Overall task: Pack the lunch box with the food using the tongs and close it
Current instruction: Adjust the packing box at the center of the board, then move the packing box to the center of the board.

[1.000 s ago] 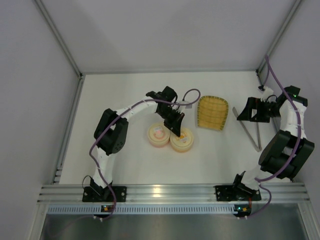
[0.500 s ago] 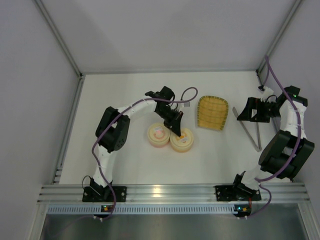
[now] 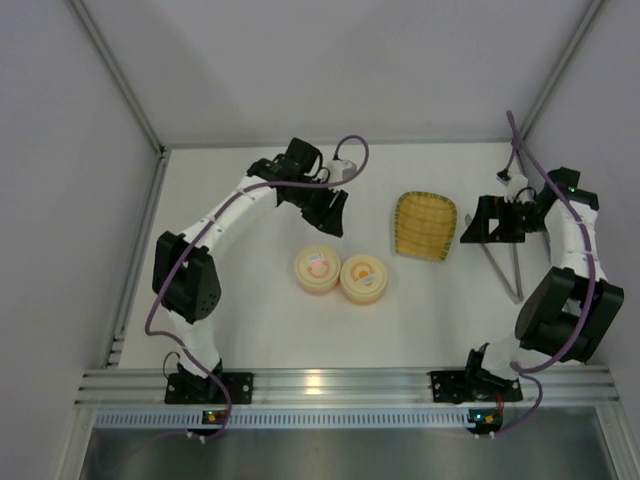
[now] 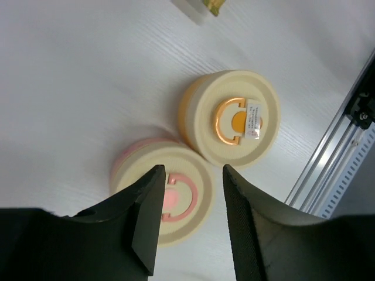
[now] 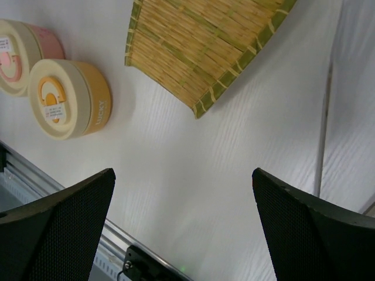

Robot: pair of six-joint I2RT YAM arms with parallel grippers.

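Left of the woven tray (image 3: 425, 226), the pink box (image 3: 317, 271) and orange box (image 3: 364, 279) touch; the tongs (image 3: 503, 275) lie right of it.

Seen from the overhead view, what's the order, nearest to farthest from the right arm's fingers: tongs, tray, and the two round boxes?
1. Slim silver metal tongs, beside the right fingers.
2. Woven yellow tray, just left.
3. Orange round box with cream lid, farther left.
4. Pink round box, farthest left.
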